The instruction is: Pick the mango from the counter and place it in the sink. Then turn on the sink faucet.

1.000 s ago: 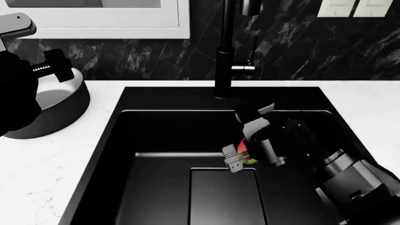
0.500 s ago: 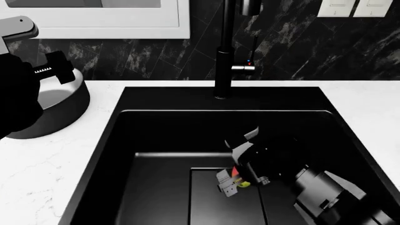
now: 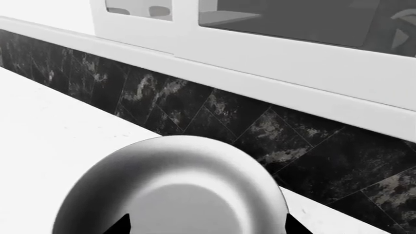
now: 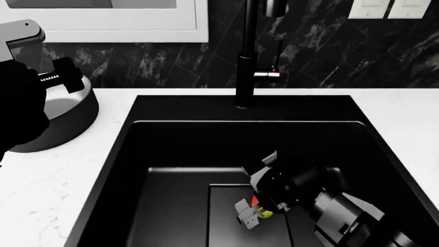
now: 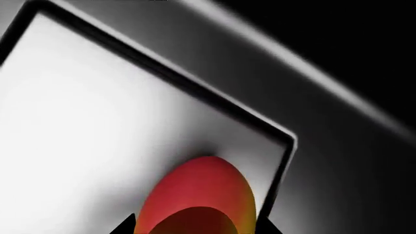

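A white marble counter [image 4: 61, 180] surrounds a large black sink [image 4: 185, 149], seen from above in the head view. The tall black sink faucet [image 4: 245, 62] stands at the middle of the sink's back edge, its small chrome lever pointing toward the right. A round grey metal pot [image 4: 65, 116] sits on the counter near the sink's back left corner.

The right gripper [image 4: 255, 208] reaches down to the sink floor, over the back edge of the rectangular drain plate [image 4: 230, 221]. Its fingers are clamped on the mango [image 4: 259, 206], red and yellow, which shows between them low over the plate.

The right wrist view adds a close look: the mango [image 5: 198, 200] is just above the pale plate, near its dark-edged corner.

The left gripper [image 4: 58, 77] hangs over the pot; its fingers are apart. The left wrist view shows the pot's rim [image 3: 175, 146], the counter, the dark tiled wall [image 3: 273, 141] and the white frame above it.
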{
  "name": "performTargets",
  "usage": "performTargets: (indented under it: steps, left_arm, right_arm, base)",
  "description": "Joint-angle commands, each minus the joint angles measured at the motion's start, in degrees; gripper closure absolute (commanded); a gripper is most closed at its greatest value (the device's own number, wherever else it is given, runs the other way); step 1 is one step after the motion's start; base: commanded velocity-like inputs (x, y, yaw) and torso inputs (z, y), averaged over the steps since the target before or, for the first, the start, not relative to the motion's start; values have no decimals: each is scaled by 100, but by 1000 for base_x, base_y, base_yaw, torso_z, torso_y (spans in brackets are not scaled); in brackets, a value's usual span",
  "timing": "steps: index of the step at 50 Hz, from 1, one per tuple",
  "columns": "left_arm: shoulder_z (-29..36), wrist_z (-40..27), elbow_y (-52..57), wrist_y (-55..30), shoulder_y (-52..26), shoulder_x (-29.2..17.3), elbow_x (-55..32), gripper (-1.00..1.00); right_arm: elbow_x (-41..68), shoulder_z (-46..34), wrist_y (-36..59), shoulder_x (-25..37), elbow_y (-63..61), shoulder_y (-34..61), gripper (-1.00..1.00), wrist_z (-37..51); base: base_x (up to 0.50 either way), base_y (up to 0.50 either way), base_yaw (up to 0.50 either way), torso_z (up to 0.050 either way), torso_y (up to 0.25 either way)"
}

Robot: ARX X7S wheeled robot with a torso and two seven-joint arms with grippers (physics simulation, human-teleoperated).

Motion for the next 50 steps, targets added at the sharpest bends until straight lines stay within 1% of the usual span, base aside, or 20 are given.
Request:
performTargets:
  steps: [1, 4, 5, 15, 19, 25, 27, 28, 32, 38, 43, 50]
  left_arm:
    - [14, 20, -29, 25, 7, 5, 15, -100]
    - [14, 8, -6, 17, 24, 2, 7, -100]
    - [4, 0, 7, 13, 31, -1, -4, -100]
    - [-6, 1, 23, 19, 50, -14, -16, -100]
    - [-5, -5, 27, 16, 59, -24, -15, -100]
    - [1, -4, 19, -3, 27, -25, -20, -100]
    - [14, 0, 9, -8, 2, -18, -14, -100]
    - [16, -2, 15, -22, -10, -21, -19, -100]
    - [-12, -37, 64, -58, -9, -48, -54, -100]
    - [-49, -68, 113, -96, -14, -78, -100, -100]
    - [-56, -78, 126, -113, -25, -86, -115, -100]
    - [-99, -153, 230, -169, -9, -112, -177, -100]
  right_arm:
    - [-151, -121, -45, -56, 92, -23, 100, -215]
    - [-141, -115, -54, -24, 2, -25, 100, -192]
    - [-120, -92, -26, -14, -22, -7, -100, -155]
    - [-90, -71, -22, 89, -304, 36, -100, -68]
    - [43, 72, 61, 196, -555, 87, -100, 91]
    - [747, 737, 597, 672, -1717, 330, -100, 915]
    - [1107, 1044, 789, 875, -2206, 462, -100, 1159]
    - [1449, 1356, 914, 987, -2437, 566, -100, 1407]
    - [2194, 1953, 1192, 1271, -2856, 847, -100, 1895]
    - [2943, 2562, 1312, 1624, -2987, 1229, -100, 2227]
    - [2978, 2670, 1256, 1788, -2956, 1329, -100, 2277]
    - [3361, 2922, 1272, 2154, -3031, 1321, -100, 2561]
  base:
    - [0, 0, 0, 0, 0]
    - [4, 0, 1, 0, 0]
    - [0, 0, 0, 0, 0]
    - [0, 0, 0, 0, 0]
    - [0, 0, 0, 0, 0]
    - [0, 0, 0, 0, 0]
    - [0, 0, 0, 0, 0]
    - [0, 0, 0, 0, 0]
    - [0, 0, 0, 0, 0]
    - [0, 0, 0, 0, 0]
    - [0, 0, 0, 0, 0]
    - [0, 0, 0, 0, 0]
